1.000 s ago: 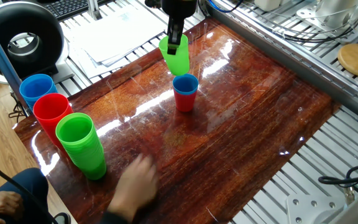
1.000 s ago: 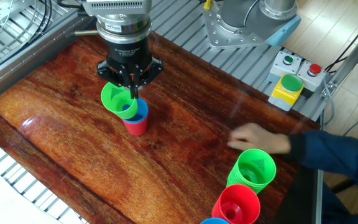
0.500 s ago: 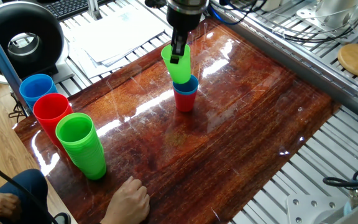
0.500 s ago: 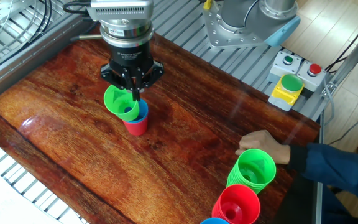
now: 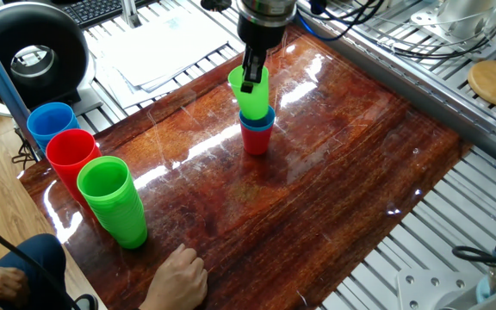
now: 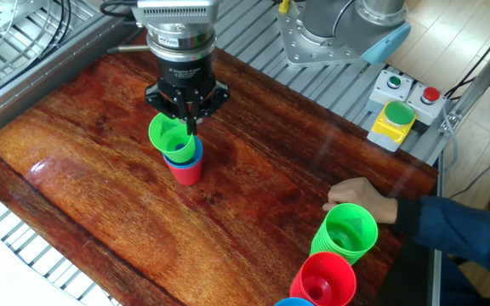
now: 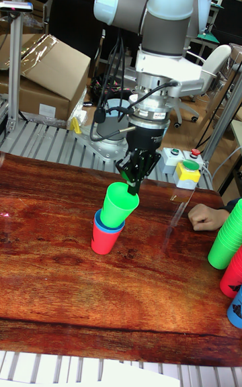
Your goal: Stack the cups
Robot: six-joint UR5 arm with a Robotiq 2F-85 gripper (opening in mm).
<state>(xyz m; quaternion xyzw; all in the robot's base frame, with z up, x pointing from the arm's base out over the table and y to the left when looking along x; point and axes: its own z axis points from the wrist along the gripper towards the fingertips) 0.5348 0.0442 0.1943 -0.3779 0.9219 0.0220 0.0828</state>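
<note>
A small red cup stands upright mid-table with a blue cup nested in it. The light green cup hangs tilted, its base dipping into the blue cup. My gripper is shut on the green cup's rim, one finger inside and one outside.
Taller stacks of blue, red and green cups stand at one table corner. A person's hand rests on the wood beside them. A button box sits off the table's edge.
My gripper has shifted the green cup slightly over the red-and-blue pair and lowered it a little, so its base now sits in the blue cup. The person's hand has drawn back toward the table edge.
</note>
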